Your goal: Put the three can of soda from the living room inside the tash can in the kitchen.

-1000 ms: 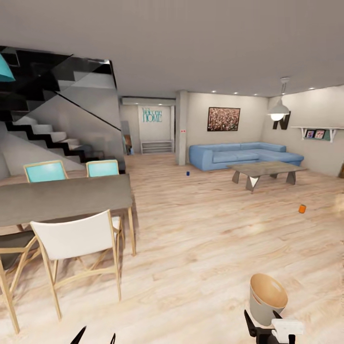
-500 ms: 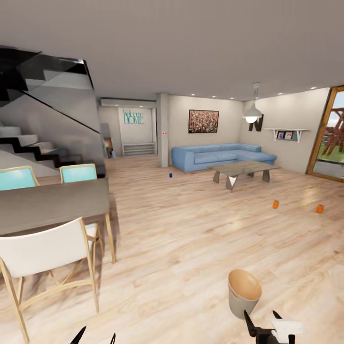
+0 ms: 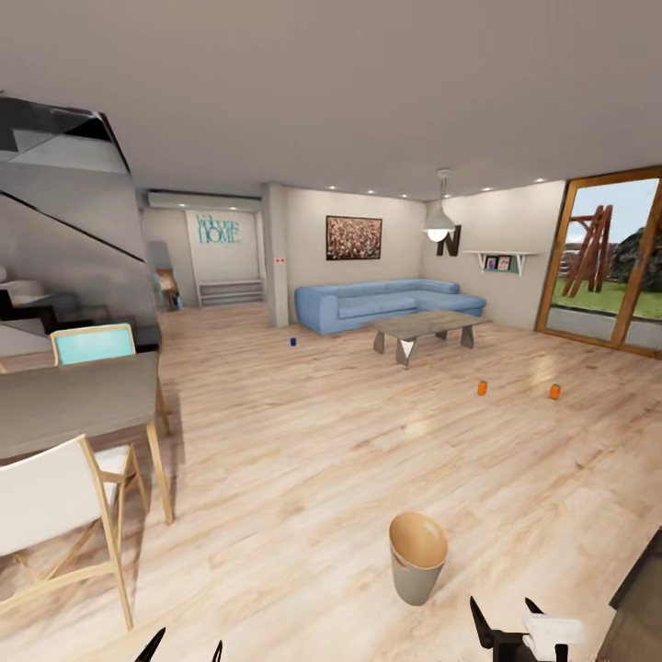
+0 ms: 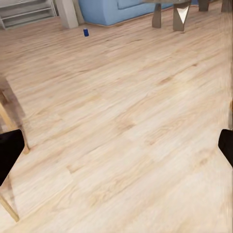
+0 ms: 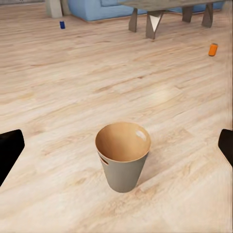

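Shift: whole head view has swung since the earlier frames, so the camera turned, not the furniture; stairs have slid toward the left edge and a second orange can has come into sight.
Living room: light plank floor [image 3: 303,441], blue corner sofa [image 3: 386,305] against the far wall, grey low table [image 3: 428,326] just in front of it, wood-framed glass door [image 3: 607,262] at the right.
Dining table [image 3: 74,400]: near left, with a white chair [image 3: 51,501] at its near side and a teal chair [image 3: 92,345] behind.
Trash can [image 3: 417,556]: upright on the floor just ahead of the right gripper, tan inside, grey outside, nothing in it as far as the right wrist view shows.
Orange cans: two standing on the floor right of the low table, one [image 3: 482,388] nearer the table, the other [image 3: 554,392] toward the glass door, well apart from the bin.
Blue can [image 3: 293,342]: on the floor near the sofa's left end; too small to read, probably upright.
Right gripper [image 3: 507,614]: fingers spread, holding nothing, bin framed between them but untouched.
Left gripper [image 3: 185,646]: only the tips at the frame's bottom edge, parted, over bare floor.
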{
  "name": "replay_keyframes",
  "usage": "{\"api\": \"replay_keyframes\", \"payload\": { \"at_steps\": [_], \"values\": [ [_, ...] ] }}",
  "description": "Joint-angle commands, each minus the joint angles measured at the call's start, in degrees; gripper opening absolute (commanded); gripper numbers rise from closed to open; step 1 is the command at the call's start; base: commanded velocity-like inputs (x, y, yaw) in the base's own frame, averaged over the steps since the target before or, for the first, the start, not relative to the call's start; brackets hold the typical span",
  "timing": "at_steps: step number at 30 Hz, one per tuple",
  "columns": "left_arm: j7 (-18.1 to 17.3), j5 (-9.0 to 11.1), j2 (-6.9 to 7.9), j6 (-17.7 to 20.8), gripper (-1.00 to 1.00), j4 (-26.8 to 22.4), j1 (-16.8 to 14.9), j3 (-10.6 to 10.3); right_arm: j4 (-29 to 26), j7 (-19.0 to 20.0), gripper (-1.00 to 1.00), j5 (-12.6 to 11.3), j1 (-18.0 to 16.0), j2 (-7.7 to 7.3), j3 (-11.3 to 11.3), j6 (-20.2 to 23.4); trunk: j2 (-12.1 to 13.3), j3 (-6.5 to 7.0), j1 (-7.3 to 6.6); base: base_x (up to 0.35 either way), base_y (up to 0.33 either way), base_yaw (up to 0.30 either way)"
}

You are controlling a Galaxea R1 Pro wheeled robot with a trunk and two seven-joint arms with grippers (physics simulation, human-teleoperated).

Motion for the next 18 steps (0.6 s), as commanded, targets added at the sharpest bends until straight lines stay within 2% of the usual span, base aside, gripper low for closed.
{"api": "replay_keyframes", "payload": {
  "at_steps": [1,5,12,18],
  "values": [
    [0.0,0.0,0.0,0.0,1.0,0.0,0.0,0.0,0.0,0.0,1.0,0.0,0.0,0.0,0.0,0.0,0.0,0.05,0.0,0.0,-0.049,-0.217],
    [-0.1,0.03,0.03,0.02,1.0,-0.05,0.01,-0.02,0.0,0.0,1.0,0.0,0.0,0.03,0.0,0.0,0.0,0.26,0.0,0.073,0.034,-0.217],
    [-1.36,0.08,0.08,0.15,1.0,-0.16,0.05,0.05,0.0,0.02,1.0,0.0,0.0,0.04,0.0,0.0,0.0,0.63,0.0,0.266,0.049,-0.206],
    [-1.7,0.09,0.09,0.21,1.0,-0.17,0.01,0.03,0.0,0.02,1.0,0.03,0.0,0.04,0.0,0.03,0.0,0.72,0.0,0.304,0.159,-0.058]
  ]
}}
